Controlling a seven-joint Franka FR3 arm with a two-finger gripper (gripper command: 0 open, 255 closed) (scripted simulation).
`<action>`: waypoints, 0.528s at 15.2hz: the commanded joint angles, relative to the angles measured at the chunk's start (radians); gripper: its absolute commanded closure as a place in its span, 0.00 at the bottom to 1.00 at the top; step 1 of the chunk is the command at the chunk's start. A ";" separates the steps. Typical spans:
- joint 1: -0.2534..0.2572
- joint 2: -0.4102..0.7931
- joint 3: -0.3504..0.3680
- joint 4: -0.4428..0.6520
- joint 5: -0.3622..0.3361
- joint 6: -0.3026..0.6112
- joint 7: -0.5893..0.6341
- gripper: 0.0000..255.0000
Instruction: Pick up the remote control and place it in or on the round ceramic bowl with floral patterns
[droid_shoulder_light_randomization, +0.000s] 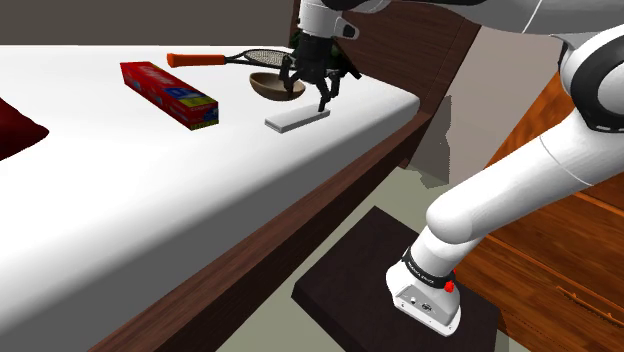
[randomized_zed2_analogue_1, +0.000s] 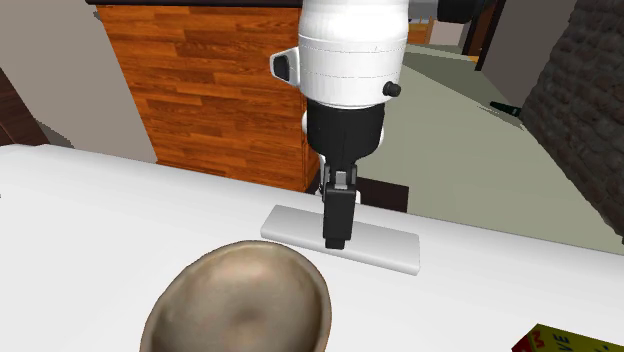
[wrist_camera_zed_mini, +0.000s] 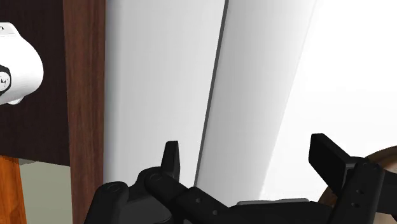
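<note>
On the white surface (droid_shoulder_light_randomization: 150, 190), near the bowl (droid_shoulder_light_randomization: 277, 86), the remote (droid_shoulder_light_randomization: 297, 119) lies ungrasped. Our gripper (droid_shoulder_light_randomization: 330, 100) hangs over it, fingers (wrist_camera_zed_mini: 327, 159) spread wide, holding nothing. We've got grasp, lift, drop-off left.

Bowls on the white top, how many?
1. A brown bowl sits between the orange-handled utensil and the pale flat remote, close beside the hand. The arm could hide a small spot behind it.
</note>
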 joint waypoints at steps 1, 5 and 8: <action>-0.001 0.005 0.004 -0.019 0.000 0.024 0.010 0.00; 0.001 0.002 0.008 -0.069 0.004 0.072 0.008 0.00; 0.001 0.002 0.008 -0.069 0.004 0.072 0.008 0.00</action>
